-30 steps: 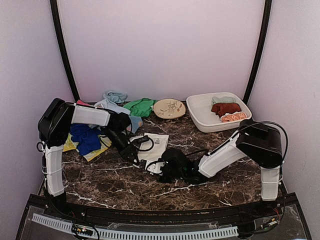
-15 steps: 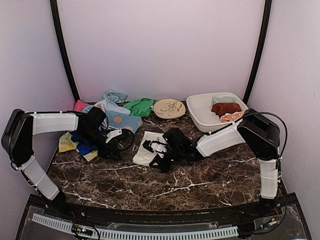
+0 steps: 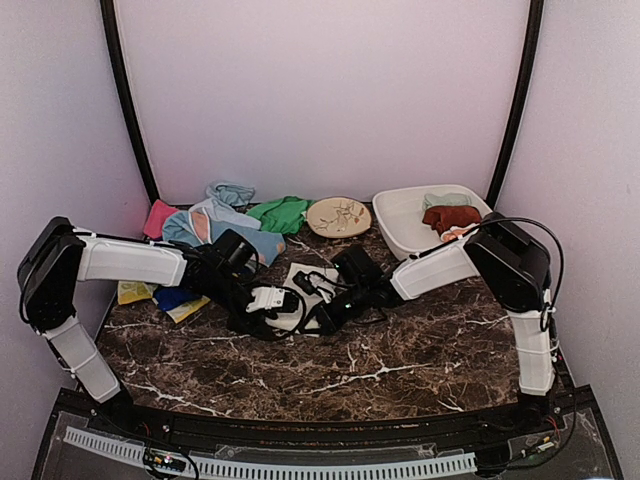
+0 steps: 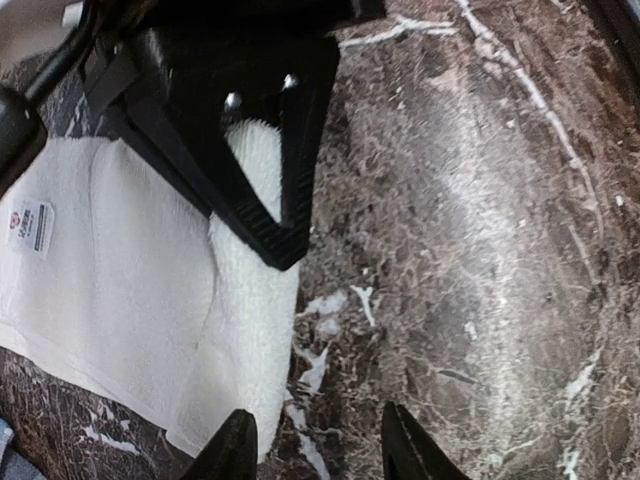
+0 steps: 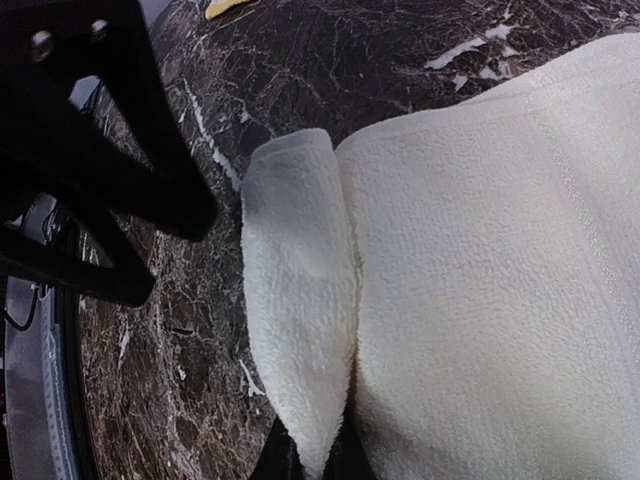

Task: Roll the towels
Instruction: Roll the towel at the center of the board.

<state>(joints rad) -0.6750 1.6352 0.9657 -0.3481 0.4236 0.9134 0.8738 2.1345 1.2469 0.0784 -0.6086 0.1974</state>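
Observation:
A white towel [image 3: 300, 272] lies flat on the marble, mid table, with both grippers meeting over it. My right gripper [image 5: 310, 466] is shut on a raised fold of the white towel [image 5: 300, 300] at its edge. In the left wrist view that same pinched fold [image 4: 262, 150] shows between the right gripper's black fingers [image 4: 285, 215]. My left gripper [image 4: 320, 455] stands open just in front of it. Its left fingertip sits by the towel's corner [image 4: 215, 400], and only bare marble lies between the jaws. From above, the left gripper [image 3: 283, 312] and right gripper [image 3: 314, 300] nearly touch.
More towels are heaped at the back left: light blue with orange dots [image 3: 238, 240], green [image 3: 280, 212], pink [image 3: 158, 216], yellow [image 3: 130, 292], blue [image 3: 172, 298]. A patterned plate [image 3: 338, 216] sits at the back. The white tub [image 3: 400, 240] at the back right holds a dark red towel [image 3: 452, 215].
My left arm swung back from the pile to the white towel and its jaws widened. The right gripper barely moved and closed on the towel's edge.

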